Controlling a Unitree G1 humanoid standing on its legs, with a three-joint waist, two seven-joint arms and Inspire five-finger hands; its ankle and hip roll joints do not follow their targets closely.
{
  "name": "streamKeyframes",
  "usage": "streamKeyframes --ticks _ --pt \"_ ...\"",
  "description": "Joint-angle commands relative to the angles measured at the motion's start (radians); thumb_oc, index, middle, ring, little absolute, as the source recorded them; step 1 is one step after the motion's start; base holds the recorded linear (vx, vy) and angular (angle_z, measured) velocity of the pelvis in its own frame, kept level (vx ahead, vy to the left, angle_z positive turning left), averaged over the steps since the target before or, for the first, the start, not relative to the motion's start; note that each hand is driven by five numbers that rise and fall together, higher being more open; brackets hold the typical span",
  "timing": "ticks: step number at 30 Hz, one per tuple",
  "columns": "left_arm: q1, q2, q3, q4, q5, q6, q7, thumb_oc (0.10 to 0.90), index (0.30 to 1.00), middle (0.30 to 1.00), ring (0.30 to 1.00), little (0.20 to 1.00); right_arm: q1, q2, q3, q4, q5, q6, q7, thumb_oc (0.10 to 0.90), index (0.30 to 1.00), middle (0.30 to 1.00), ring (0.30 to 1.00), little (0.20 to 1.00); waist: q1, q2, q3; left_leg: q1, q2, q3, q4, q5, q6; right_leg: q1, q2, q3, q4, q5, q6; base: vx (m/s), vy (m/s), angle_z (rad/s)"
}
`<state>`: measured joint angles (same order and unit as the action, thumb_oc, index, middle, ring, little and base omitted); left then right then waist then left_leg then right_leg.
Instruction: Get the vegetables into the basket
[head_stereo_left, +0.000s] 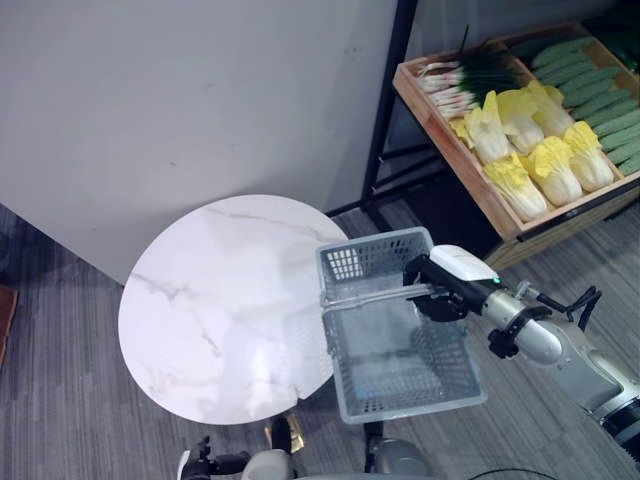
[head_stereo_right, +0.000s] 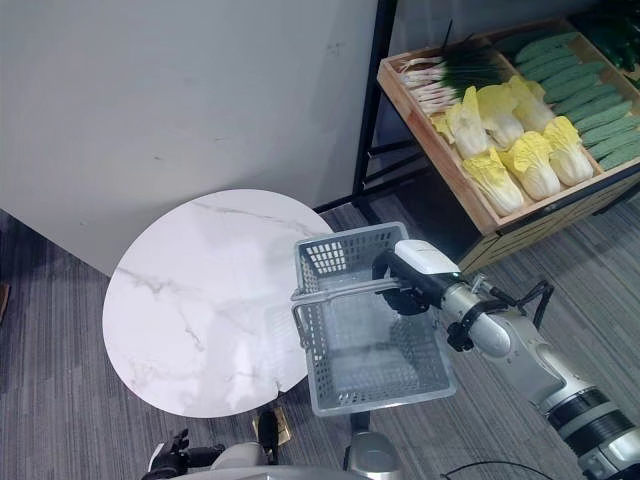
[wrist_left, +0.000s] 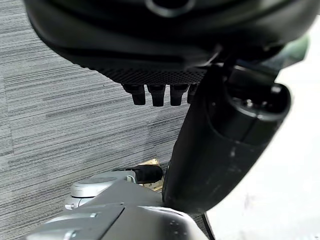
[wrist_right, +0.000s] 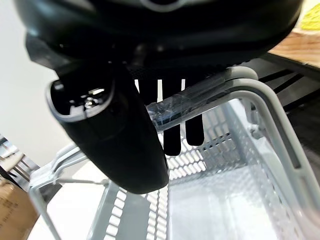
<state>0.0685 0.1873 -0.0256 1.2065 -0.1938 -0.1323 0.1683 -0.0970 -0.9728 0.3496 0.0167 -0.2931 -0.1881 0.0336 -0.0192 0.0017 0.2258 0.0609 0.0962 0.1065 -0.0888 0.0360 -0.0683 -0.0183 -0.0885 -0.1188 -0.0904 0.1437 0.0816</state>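
Observation:
A grey plastic basket (head_stereo_left: 400, 405) hangs beside the round table, empty inside. My right hand (head_stereo_left: 445, 290) is shut on the basket's handle (head_stereo_left: 370, 296); in the right wrist view the handle (wrist_right: 215, 90) runs between the thumb (wrist_right: 115, 145) and the curled fingers. The vegetables lie in a wooden crate (head_stereo_left: 450, 150) at the upper right: yellow cabbages (head_stereo_left: 550, 170), green cucumbers (head_stereo_left: 600, 100) and spring onions (head_stereo_left: 465, 80). My left hand (wrist_left: 215, 145) hangs near the table's edge with relaxed fingers and holds nothing.
A round white marble table (head_stereo_left: 220, 310) stands left of the basket. A black shelf post (head_stereo_left: 385, 100) rises between the table and the crate. A pale wall panel stands behind the table. Grey carpet covers the floor.

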Motion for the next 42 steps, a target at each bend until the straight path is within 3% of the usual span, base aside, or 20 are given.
streamKeyframes --ticks 1,7,11,14,16,21,26,31,35,38,42 --pt "-0.008 0.025 -0.039 0.048 0.036 -0.016 0.009 0.9 1.0 1.0 1.0 1.0 -0.149 0.024 -0.106 -0.104 -0.022 -0.077 -0.136 0.4 0.3 0.3 0.3 0.3 0.018 -0.057 -0.026 0.024 0.012 0.003 0.001 -0.012 -0.023 0.051 -0.095 -0.015 0.045 -0.07 0.111 -0.04 0.09 -0.02" --pt "-0.017 0.037 -0.056 0.024 0.073 -0.013 -0.003 0.9 1.0 1.0 1.0 1.0 -0.059 0.044 -0.191 -0.085 -0.056 -0.057 -0.161 0.4 0.3 0.3 0.3 0.3 -0.002 -0.067 -0.01 0.035 -0.025 0.019 0.013 -0.041 0.007 0.02 -0.138 0.005 0.108 -0.058 0.145 -0.05 0.149 -0.04" --pt "-0.036 0.053 -0.052 0.017 0.098 -0.016 0.006 0.9 1.0 1.0 1.0 1.0 -0.03 0.044 -0.226 -0.093 -0.08 -0.051 -0.178 0.4 0.3 0.3 0.3 0.3 -0.022 -0.078 0.014 0.004 -0.054 0.066 0.05 -0.057 0.019 -0.04 -0.174 0.043 0.096 0.05 0.18 -0.15 0.145 -0.15" --pt "-0.049 0.075 -0.048 0.013 0.117 -0.014 0.006 0.9 1.0 1.0 1.0 1.0 -0.04 0.06 -0.237 -0.081 -0.078 -0.044 -0.193 0.4 0.3 0.3 0.3 0.3 -0.019 -0.076 0.023 -0.026 -0.041 0.114 0.072 -0.058 0.024 -0.068 -0.173 0.011 0.129 0.018 0.18 -0.22 0.118 -0.71" --pt "-0.047 0.091 -0.034 0.012 0.122 -0.01 0.009 0.9 1.0 1.0 1.0 1.0 -0.051 0.075 -0.222 -0.083 -0.066 -0.052 -0.192 0.4 0.3 0.3 0.3 0.3 0.0 -0.074 0.02 -0.038 -0.02 0.164 0.09 -0.059 0.032 -0.037 -0.177 -0.074 0.196 -0.051 0.158 -0.15 0.084 -0.68" --pt "-0.024 0.106 -0.017 0.011 0.121 -0.006 -0.001 0.9 1.0 1.0 1.0 1.0 -0.095 0.076 -0.183 -0.087 -0.062 -0.063 -0.171 0.4 0.3 0.3 0.3 0.3 0.025 -0.072 -0.01 -0.053 0.006 0.253 0.101 -0.054 0.044 0.02 -0.183 -0.122 0.303 -0.115 0.138 -0.11 0.036 -0.82" --pt "-0.009 0.101 0.0 0.008 0.111 -0.006 -0.002 0.9 1.0 1.0 1.0 1.0 -0.109 0.083 -0.166 -0.097 -0.053 -0.063 -0.165 0.4 0.3 0.3 0.3 0.3 0.039 -0.083 -0.028 -0.049 0.011 0.313 0.105 -0.038 0.029 0.081 -0.16 -0.183 0.182 -0.122 0.141 -0.04 -0.09 -0.83" --pt "-0.019 0.075 -0.008 0.022 0.133 -0.002 0.003 0.9 1.0 1.0 1.0 1.0 -0.055 0.069 -0.207 -0.125 -0.044 -0.07 -0.175 0.4 0.3 0.3 0.3 0.3 0.0 -0.052 -0.019 -0.048 0.04 0.336 0.08 0.023 -0.01 0.104 -0.107 -0.177 0.085 -0.143 0.116 -0.05 -0.152 -0.24" --pt "-0.024 0.06 -0.014 0.023 0.138 -0.002 0.002 0.9 1.0 1.0 1.0 1.0 0.009 0.063 -0.261 -0.123 -0.043 -0.065 -0.178 0.4 0.3 0.3 0.3 0.3 -0.02 -0.033 -0.008 -0.041 0.06 0.341 0.086 0.038 -0.025 0.109 -0.09 -0.16 0.083 -0.157 0.102 -0.03 -0.145 -0.11" --pt "-0.032 0.047 -0.026 -0.004 0.136 -0.006 0.003 0.9 1.0 1.0 1.0 1.0 0.091 0.055 -0.336 -0.109 -0.047 -0.061 -0.194 0.4 0.3 0.3 0.3 0.3 -0.045 -0.011 0.011 -0.061 0.093 0.324 0.123 0.063 -0.051 0.101 -0.064 -0.143 0.105 -0.186 0.072 -0.05 -0.168 -0.08" --pt "-0.041 0.045 -0.038 -0.037 0.138 -0.014 0.004 0.9 1.0 1.0 1.0 1.0 0.162 0.068 -0.408 -0.107 -0.034 -0.064 -0.207 0.4 0.3 0.3 0.3 0.3 -0.054 -0.013 0.035 -0.102 0.125 0.274 0.256 0.043 -0.075 0.118 -0.049 -0.134 0.094 -0.197 0.043 -0.03 -0.189 -0.01"
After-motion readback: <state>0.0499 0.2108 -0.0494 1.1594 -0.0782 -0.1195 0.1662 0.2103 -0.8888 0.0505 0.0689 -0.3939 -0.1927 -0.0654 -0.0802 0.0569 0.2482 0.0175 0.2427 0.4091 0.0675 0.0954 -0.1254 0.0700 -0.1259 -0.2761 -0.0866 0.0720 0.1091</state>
